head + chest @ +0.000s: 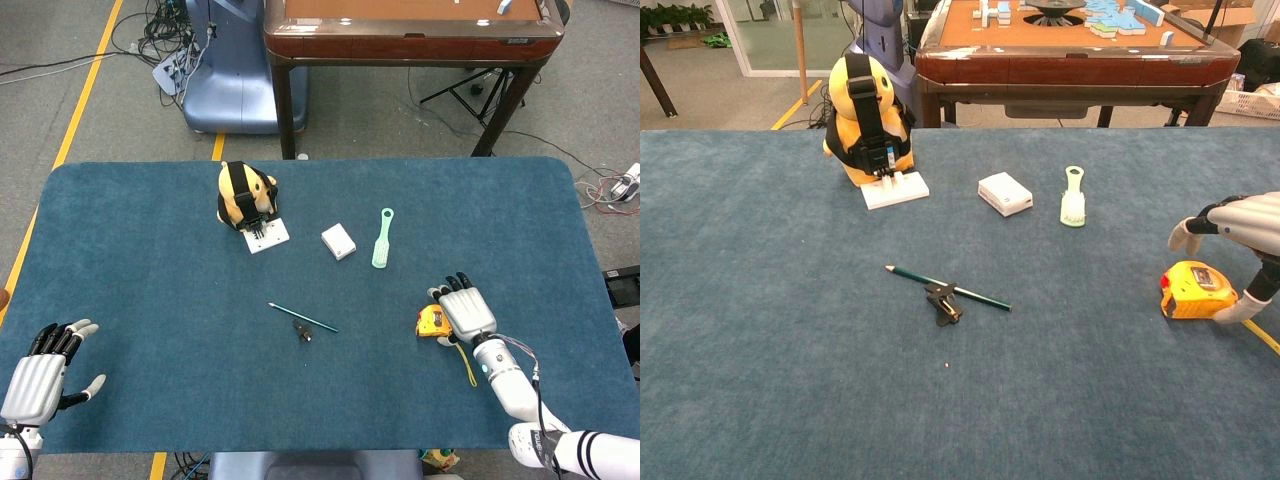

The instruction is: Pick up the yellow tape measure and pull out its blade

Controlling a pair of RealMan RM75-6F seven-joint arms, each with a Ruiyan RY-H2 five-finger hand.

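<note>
Chest view shows the right hand (1240, 235) arched over the yellow tape measure (1196, 290) right of the table's (790, 400) centre, fingers apart and thumb beside the case, which rests on the cloth, ungripped. The case looks hard, compact and smooth, likely slippery, so hold its flat sides. At the near left corner, the left hand (38, 372) is spread and empty.

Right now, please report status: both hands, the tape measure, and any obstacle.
Left hand open, idle at table edge. Right hand open beside tape measure, thumb touching it. Tape measure lies on table, not lifted. Nothing in the way.
</note>
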